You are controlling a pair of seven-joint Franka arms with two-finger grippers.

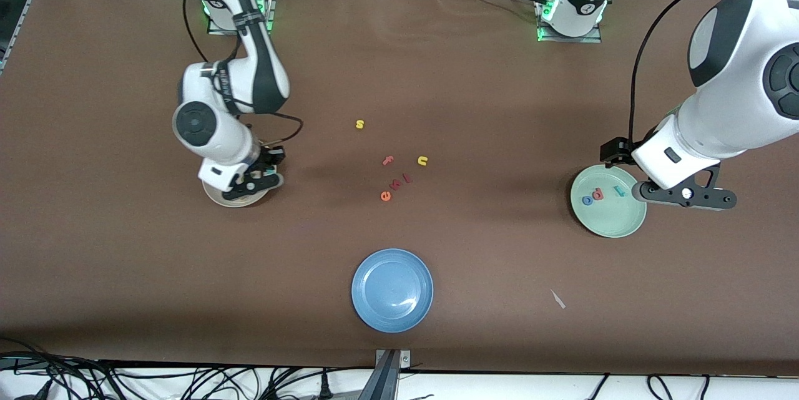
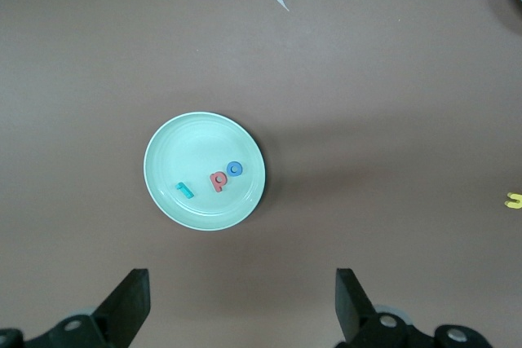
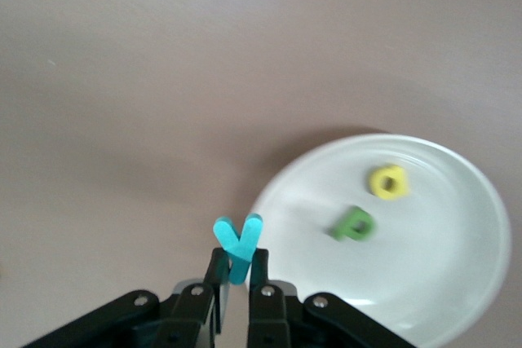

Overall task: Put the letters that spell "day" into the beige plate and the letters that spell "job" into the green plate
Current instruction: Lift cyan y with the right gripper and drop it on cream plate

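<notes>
Right gripper [image 3: 237, 276] pinches the teal y [image 3: 238, 244] at the beige plate [image 3: 457, 299] rim; left gripper [image 2: 242, 307] hangs open above the green plate [image 2: 175, 148].

j [image 2: 186, 191], b [image 2: 218, 181], o [image 2: 235, 169] in green plate [image 2: 175, 140] (side by side).

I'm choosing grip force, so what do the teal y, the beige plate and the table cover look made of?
Teal y, pinched in the right gripper: likely foam or soft plastic; thick, flat-cut, matte.
Beige plate: probably glazed ceramic or melamine; smooth with a soft sheen.
Table cover: seems brown paper or felt-like sheet; matte, smooth near the arm bases.
</notes>
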